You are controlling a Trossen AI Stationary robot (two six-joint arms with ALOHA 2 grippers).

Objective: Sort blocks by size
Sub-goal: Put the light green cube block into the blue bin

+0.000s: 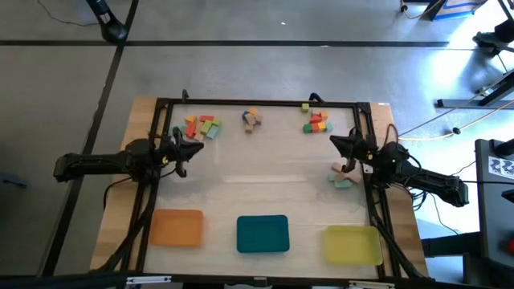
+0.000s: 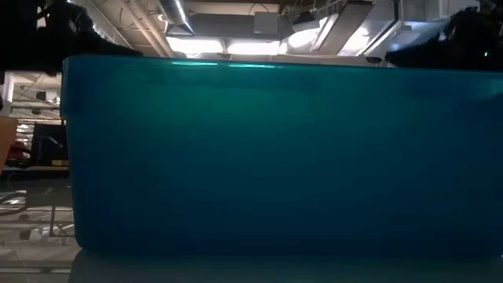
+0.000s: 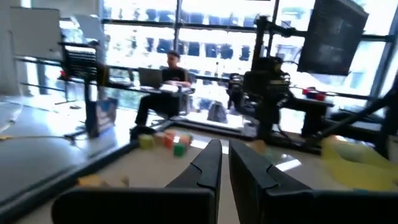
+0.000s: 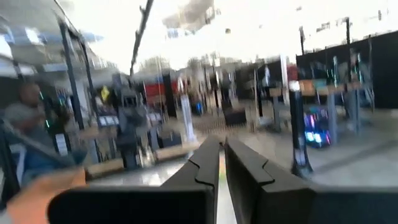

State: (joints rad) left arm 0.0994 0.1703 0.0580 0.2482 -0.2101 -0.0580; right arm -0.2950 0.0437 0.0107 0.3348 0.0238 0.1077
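Blocks (image 1: 201, 127) and trays (image 1: 263, 234) show no readable writing.

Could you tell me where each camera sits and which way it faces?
High view: overhead, straight down; both arms, wooden table.
Low view: table height, blocked by flat teal tray.
Left wrist: past shut left tool toward small coloured wooden blocks.
Right wrist: past shut right tool into room.
Shared: high and low show teal tray.

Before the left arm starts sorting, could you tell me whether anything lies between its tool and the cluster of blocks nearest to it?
Nothing visible does. In the high view the left tool, shut and empty, sits just short of the nearest blocks at the table's far left, with only bare table between them. The right tool is moving across the table.
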